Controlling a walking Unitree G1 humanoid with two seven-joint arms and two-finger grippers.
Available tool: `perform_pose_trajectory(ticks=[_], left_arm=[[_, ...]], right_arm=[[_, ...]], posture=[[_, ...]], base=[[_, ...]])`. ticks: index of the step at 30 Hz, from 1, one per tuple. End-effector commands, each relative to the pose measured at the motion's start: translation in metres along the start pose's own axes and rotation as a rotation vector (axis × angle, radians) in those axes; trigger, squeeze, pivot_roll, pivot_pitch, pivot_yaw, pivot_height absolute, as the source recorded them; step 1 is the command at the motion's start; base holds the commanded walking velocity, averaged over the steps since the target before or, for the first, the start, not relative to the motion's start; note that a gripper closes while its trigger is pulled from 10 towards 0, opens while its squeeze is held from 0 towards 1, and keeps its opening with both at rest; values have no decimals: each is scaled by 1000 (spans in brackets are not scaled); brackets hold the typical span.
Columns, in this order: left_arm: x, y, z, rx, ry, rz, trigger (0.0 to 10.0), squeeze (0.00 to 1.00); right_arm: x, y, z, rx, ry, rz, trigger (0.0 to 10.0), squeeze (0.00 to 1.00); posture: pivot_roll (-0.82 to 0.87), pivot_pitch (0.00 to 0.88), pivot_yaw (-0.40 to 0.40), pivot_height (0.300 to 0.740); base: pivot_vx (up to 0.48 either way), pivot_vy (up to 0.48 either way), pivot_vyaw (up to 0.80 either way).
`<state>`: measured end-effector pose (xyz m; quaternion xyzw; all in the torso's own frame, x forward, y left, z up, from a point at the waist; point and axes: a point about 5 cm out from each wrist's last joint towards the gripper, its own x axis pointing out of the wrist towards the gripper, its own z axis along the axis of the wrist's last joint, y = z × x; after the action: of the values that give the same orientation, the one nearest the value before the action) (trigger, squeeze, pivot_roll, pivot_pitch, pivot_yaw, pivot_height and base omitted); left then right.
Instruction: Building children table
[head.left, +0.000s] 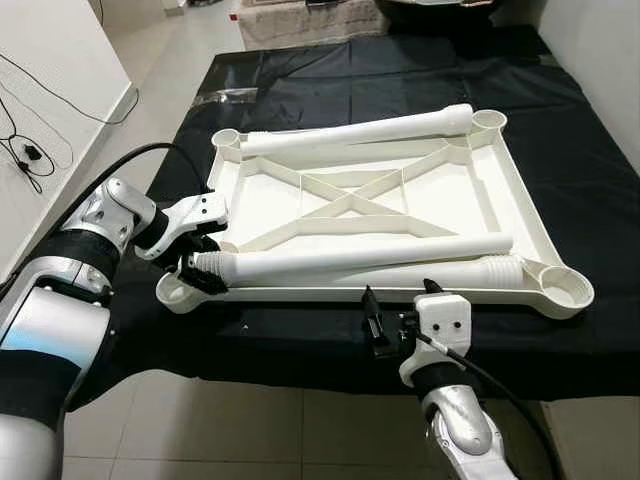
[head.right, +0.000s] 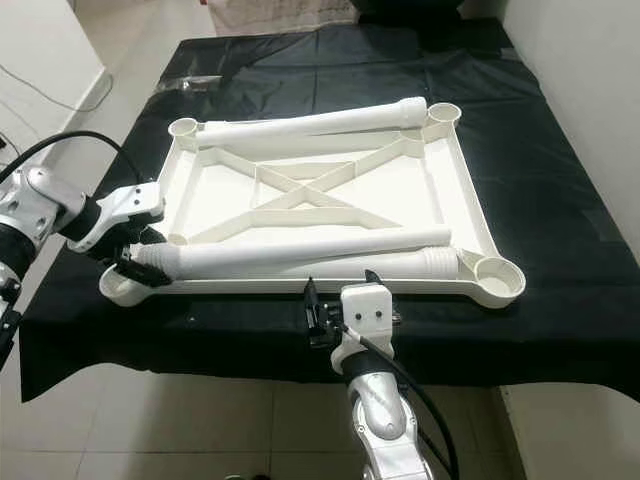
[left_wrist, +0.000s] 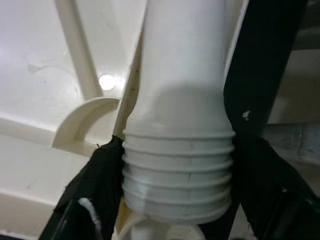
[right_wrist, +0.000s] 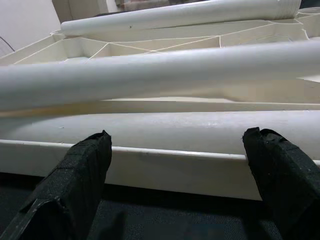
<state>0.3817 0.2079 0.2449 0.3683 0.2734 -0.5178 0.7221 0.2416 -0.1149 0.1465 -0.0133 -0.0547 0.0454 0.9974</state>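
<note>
A white plastic table top (head.left: 270, 200) lies upside down on a black cloth. Four white legs rest on it. Two legs lie along the far edge, and another leg (head.left: 440, 275) lies inside the near rim. The fourth leg (head.left: 360, 258) lies slanted above that one. My left gripper (head.left: 195, 262) is shut on the fourth leg's threaded end (left_wrist: 177, 170), right over the near left corner socket (head.left: 178, 292). One black finger (left_wrist: 95, 185) presses each side of the thread. My right gripper (head.left: 398, 305) is open just in front of the near rim (right_wrist: 175, 170), holding nothing.
The black cloth (head.left: 560, 120) covers a low platform that extends well beyond the table top. The tiled floor (head.left: 250, 420) is below its near edge. Black cables (head.left: 30, 150) trail along the white wall on the left. The near right corner socket (head.left: 568, 290) sits open.
</note>
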Motion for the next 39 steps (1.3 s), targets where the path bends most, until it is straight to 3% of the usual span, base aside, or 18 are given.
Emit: perform_pose_trajectory(ticks=[1,9,14,16,26,29,35,39], left_arm=[[1,-3,-7,-14,17,-24,0,0],[1,-3,-10,-26,21,-14,0,0],[0,0,-3,-13,-51,28,0,0],[-3,3,6,-1,-122,60,0,0],[-16,13,21,47,-222,183,0,0],[-19,15,26,71,-286,255,0,0],[-21,17,25,84,-312,316,0,0],[-24,20,26,99,-331,397,0,0]], right_arm=[[-6,6,-14,29,87,1,10000,0],[-5,6,-15,29,89,-3,10000,0],[-3,5,-14,31,85,-7,10000,0],[0,4,-13,33,78,-7,10000,0],[10,1,-8,54,44,-16,10000,0],[22,-10,3,91,6,-47,10000,0],[33,-18,10,119,-19,-60,10000,0],[40,-17,15,230,-24,-50,10000,0]], posture=[[103,241,120,740],[102,239,119,740],[101,228,115,740],[103,211,108,740],[99,177,100,740],[87,151,89,740],[83,130,82,740],[82,118,77,740]], base=[[0,0,0],[0,0,0],[0,0,0],[0,0,0],[0,0,0],[0,0,0],[0,0,0],[0,0,0]])
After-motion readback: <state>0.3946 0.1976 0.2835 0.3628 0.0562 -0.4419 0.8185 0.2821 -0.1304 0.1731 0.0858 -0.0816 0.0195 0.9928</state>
